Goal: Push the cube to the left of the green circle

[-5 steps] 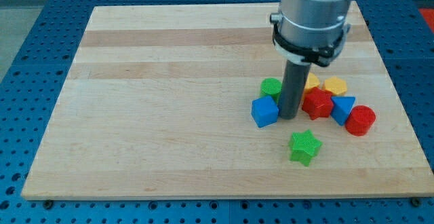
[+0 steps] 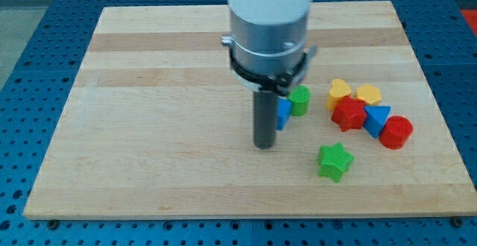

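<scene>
Your rod stands near the middle of the pale wooden worktop (image 2: 149,89), and my tip (image 2: 264,146) rests on bare wood just at the view's left of the blue cube (image 2: 284,112). There are no fingers on this rig, only the straight dark rod, so nothing is held. The rod hides most of the blue cube; only its right-hand part shows, and whether the rod touches it you cannot tell. That cube sits touching or just beside the green round cylinder block (image 2: 299,99), on its left and slightly toward the view's bottom. Toward the view's right is a tight cluster: two yellow blocks (image 2: 339,91) (image 2: 368,94) side by side, shapes unclear, a red star-like block (image 2: 348,114) below them, a blue triangular block (image 2: 376,118) beside it, and a red round cylinder block (image 2: 396,131) at the far right. A green star block (image 2: 334,161) lies alone, toward the view's bottom, apart from the rest.
</scene>
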`<act>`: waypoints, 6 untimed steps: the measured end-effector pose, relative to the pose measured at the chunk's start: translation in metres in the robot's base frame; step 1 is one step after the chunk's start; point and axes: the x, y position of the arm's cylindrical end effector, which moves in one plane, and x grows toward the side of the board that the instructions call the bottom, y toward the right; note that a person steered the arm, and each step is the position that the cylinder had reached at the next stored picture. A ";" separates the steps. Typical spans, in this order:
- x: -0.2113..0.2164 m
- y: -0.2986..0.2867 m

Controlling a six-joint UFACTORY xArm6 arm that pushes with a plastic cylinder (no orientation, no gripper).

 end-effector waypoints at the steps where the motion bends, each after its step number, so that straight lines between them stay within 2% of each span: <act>1: -0.005 0.031; 2: -0.034 0.022; 3: -0.047 -0.037; 4: -0.049 -0.063; 5: -0.040 -0.041; 6: -0.074 -0.045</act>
